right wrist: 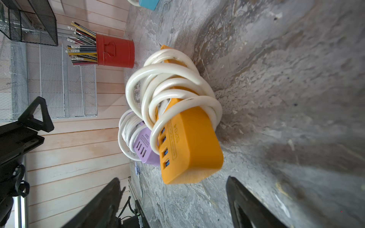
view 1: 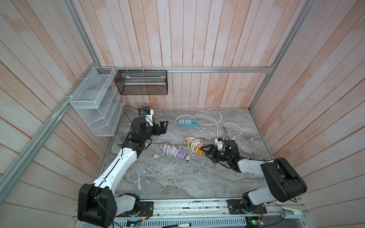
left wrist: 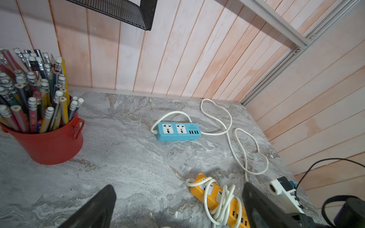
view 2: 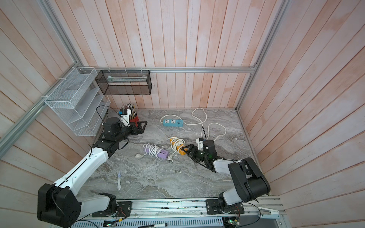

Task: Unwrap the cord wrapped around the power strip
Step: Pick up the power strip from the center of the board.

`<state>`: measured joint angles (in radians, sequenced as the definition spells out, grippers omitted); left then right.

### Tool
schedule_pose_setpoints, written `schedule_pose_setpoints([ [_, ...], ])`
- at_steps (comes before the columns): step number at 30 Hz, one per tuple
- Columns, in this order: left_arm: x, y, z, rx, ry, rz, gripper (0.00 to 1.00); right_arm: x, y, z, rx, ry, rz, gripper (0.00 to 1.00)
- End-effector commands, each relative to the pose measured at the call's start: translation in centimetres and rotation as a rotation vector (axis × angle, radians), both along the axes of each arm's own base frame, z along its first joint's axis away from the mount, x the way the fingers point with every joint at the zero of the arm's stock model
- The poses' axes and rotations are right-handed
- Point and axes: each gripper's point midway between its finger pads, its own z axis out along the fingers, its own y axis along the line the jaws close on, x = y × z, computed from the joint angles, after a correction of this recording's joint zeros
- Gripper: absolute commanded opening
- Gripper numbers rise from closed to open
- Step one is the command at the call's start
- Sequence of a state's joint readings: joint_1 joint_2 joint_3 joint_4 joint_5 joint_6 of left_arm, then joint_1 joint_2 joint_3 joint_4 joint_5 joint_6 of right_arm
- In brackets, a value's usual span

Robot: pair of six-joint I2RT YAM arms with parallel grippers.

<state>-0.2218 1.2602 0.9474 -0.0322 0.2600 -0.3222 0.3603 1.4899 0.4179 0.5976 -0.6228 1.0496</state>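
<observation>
An orange power strip [view 1: 199,150] [view 2: 180,151] lies mid-table with its white cord [view 1: 194,142] [right wrist: 167,83] coiled in several loops around it. My right gripper [view 1: 204,151] [view 2: 186,151] [right wrist: 173,178] is open at the strip's USB end [right wrist: 189,154]. That end sits level with the fingertips, and neither finger touches it. The same strip [left wrist: 215,199] shows in the left wrist view. My left gripper [view 1: 165,126] [view 2: 143,126] [left wrist: 178,185] hangs open and empty at the back left, apart from every strip.
A purple power strip [view 1: 177,153] [right wrist: 144,146] with wrapped cord lies left of the orange one. A blue strip [view 1: 187,122] [left wrist: 177,131] has its cord spread loose at the back. A red pencil cup [left wrist: 49,138], wire racks [view 1: 96,104] and a small tool [view 1: 138,180] stand around.
</observation>
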Motion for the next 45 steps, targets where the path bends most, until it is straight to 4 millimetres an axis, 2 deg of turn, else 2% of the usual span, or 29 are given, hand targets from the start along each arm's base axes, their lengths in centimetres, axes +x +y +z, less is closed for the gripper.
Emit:
schedule_pose_setpoints([
  [1, -0.2, 0.8, 0.3, 0.037, -0.028, 0.031, 1.00, 0.2, 0.3, 0.6, 0.073, -0.008, -0.029, 0.85],
  [11, -0.2, 0.6, 0.5, 0.023, -0.035, 0.024, 1.00, 0.8, 0.3, 0.3, 0.177, 0.000, -0.103, 0.81],
  [16, -0.2, 0.5, 0.4, 0.021, -0.036, 0.018, 1.00, 1.7, 1.1, 0.6, 0.209, -0.018, -0.122, 0.78],
  [29, -0.3, 0.4, 0.5, 0.016, -0.044, 0.011, 1.00, 3.4, 3.7, -0.6, 0.271, 0.018, -0.174, 0.75],
  [31, -0.3, 0.4, 0.6, 0.016, -0.047, 0.012, 1.00, 3.5, 3.7, -0.9, 0.266, 0.024, -0.189, 0.70],
  [32, -0.3, 0.4, 0.6, 0.015, -0.046, 0.012, 1.00, 3.5, 3.6, -1.1, 0.263, 0.028, -0.195, 0.63],
  [34, -0.4, 0.4, 0.7, 0.017, -0.050, 0.014, 1.00, 3.5, 3.3, -1.4, 0.253, 0.034, -0.213, 0.48],
  [36, -0.4, 0.4, 0.7, 0.017, -0.051, 0.014, 1.00, 3.5, 3.1, -1.6, 0.247, 0.040, -0.223, 0.23],
  [39, -0.3, 0.4, 0.7, 0.016, -0.052, 0.011, 1.00, 3.6, 3.2, -1.7, 0.243, 0.040, -0.220, 0.03],
  [40, -0.3, 0.4, 0.7, 0.015, -0.052, 0.011, 1.00, 3.6, 3.2, -1.7, 0.243, 0.040, -0.216, 0.00],
  [45, -0.4, 0.5, 0.7, 0.019, -0.053, 0.014, 1.00, 3.7, 3.3, -1.4, 0.245, 0.026, -0.206, 0.00],
])
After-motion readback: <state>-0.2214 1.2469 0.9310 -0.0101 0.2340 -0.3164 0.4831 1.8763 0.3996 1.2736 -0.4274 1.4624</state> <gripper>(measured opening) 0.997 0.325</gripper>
